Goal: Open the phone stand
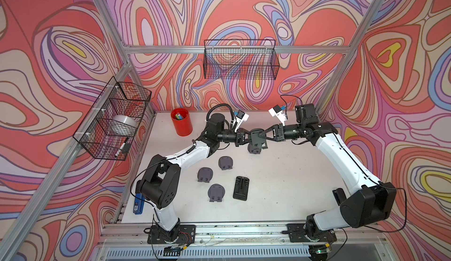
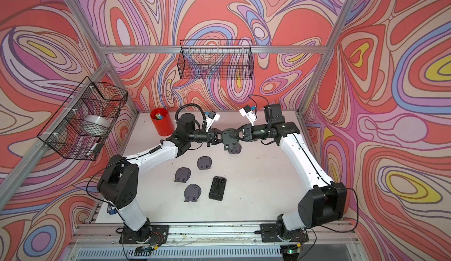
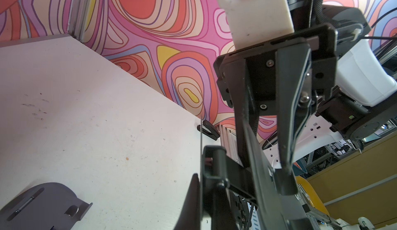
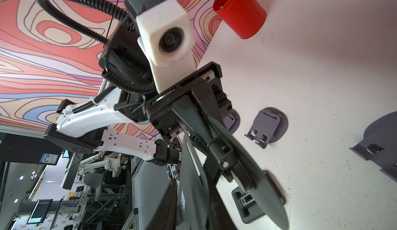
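Top views overlook table (image 1: 280, 174); wrist views closely share phone stand (image 4: 257, 186).

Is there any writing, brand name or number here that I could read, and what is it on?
No text can be read.
Blue tag, right wrist view: print too small.
Blue box at the table edge: label blurred.
Screens in the background: too small.

A robotics lab: an aluminium frame (image 1: 170, 50) crosses the upper middle of both top views, walls (image 1: 61, 16) swirl-printed (monitors (image 4: 40, 211) glow in the right wrist view).
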Controlling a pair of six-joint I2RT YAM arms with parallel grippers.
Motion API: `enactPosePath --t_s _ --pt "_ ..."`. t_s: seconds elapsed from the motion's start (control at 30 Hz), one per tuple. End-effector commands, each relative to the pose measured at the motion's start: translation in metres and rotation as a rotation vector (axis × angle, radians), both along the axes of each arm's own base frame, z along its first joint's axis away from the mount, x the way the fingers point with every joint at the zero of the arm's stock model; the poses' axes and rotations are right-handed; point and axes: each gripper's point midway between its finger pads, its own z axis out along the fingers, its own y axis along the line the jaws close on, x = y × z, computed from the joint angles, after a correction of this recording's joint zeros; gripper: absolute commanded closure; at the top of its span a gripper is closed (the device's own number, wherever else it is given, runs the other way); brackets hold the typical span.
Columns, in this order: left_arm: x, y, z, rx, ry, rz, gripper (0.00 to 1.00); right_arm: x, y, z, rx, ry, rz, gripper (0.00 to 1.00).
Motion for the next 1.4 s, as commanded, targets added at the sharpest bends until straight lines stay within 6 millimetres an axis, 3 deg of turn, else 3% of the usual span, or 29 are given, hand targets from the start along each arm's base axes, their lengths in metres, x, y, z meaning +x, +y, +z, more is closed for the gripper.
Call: enactPosePath --t_s 0.0,0.43,1.37 --pt "-0.004 -0.009 -0.007 0.023 0.012 -0.030 1.00 -0.004 0.015 0.016 0.052 -0.045 0.075 0.78" --pt "0.001 -0.010 -0.020 0.077 0.083 -0.016 1.00 -0.010 0.020 0.026 0.091 -0.089 0.101 1.00" --pt "0.029 -0.004 -0.079 0.156 0.371 0.041 1.00 -0.049 0.020 0.079 0.132 -0.289 0.183 1.00"
